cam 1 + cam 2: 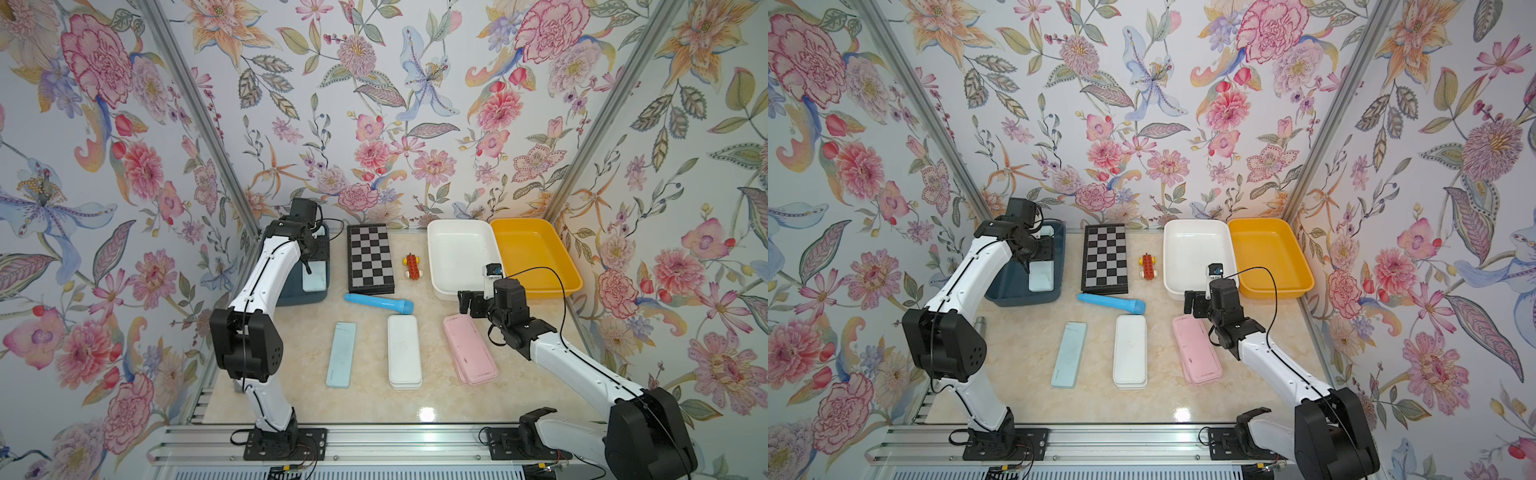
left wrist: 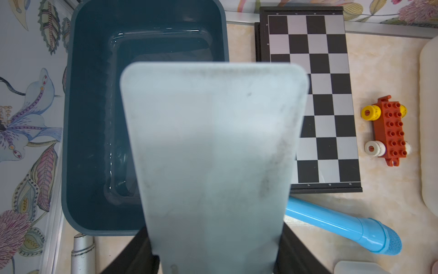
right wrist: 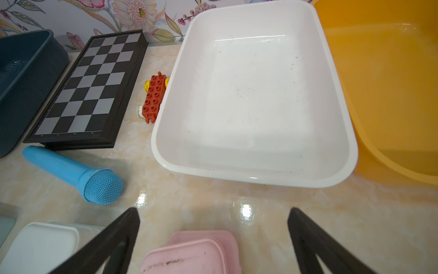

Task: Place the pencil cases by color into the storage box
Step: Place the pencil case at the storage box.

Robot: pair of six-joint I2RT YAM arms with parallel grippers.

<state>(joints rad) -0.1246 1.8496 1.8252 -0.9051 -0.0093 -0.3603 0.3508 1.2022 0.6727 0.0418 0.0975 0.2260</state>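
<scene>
My left gripper [image 1: 309, 266] is shut on a light blue pencil case [image 2: 213, 154], with a black finger on each long side. The case hangs over the right part of the dark blue storage box [image 2: 94, 132], also seen in a top view [image 1: 1041, 276]. On the table lie another light blue pencil case [image 1: 341, 354], a white stack [image 1: 404, 351] and a pink stack [image 1: 469, 349]. My right gripper [image 3: 213, 213] stands open just above the far end of the pink stack [image 3: 189, 256], touching nothing.
A white tray [image 1: 457, 249] and a yellow tray [image 1: 536, 257] stand at the back right. Between the dark blue box and the white tray lie a checkered board [image 1: 370, 258], a red toy brick car [image 1: 412, 266] and a bright blue tube [image 1: 379, 302].
</scene>
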